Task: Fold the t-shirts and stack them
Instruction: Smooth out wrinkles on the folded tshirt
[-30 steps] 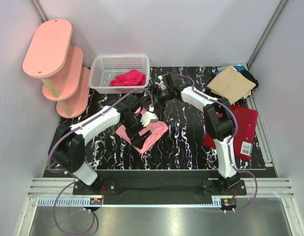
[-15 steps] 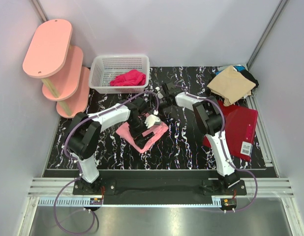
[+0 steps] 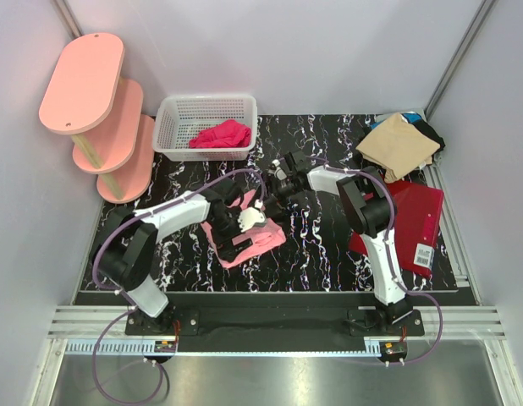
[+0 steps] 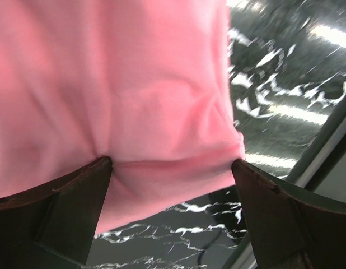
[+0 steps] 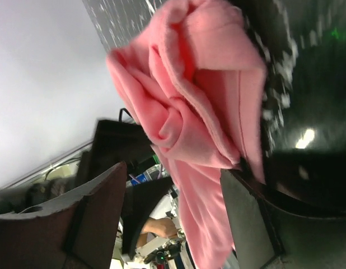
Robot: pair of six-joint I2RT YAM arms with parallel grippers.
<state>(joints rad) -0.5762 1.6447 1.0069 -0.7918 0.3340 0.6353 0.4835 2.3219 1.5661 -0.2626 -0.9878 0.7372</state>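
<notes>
At the far left, the pink shelf (image 3: 82,80) is standing on the desk (image 3: 321,245), out of your working area. Beside it, the basket (image 3: 170,127) is holding a crumpled magenta cloth (image 3: 221,134), probably parked there for a later turn. Near the middle of the desk, the pink shirt (image 3: 253,244) is lying in a rumpled, partly folded heap, and that is where you are working. Your left gripper (image 4: 170,162) is bearing down on it with its jaws spread wide. It is clamping nothing, and the cloth is puckering into a crease between the two fingertips. That looks like pinning or smoothing the fold so the heap is not sliding on the slick surface. Just right of it, your right gripper (image 5: 173,168) is hovering at the shirt's far edge, its jaws also apart and gripping nothing. A bunched lip of pink cloth is showing between the fingers, so you seem to be lining up for a pinch. Whether a finger is already touching the cloth, I cannot tell. Farther right, a dark red box or bag is lying flat beside the right arm. In the back corner, the tan shirt (image 3: 399,144) is lying over a black one (image 3: 431,131), both loosely heaped and apparently waiting for folding.
</notes>
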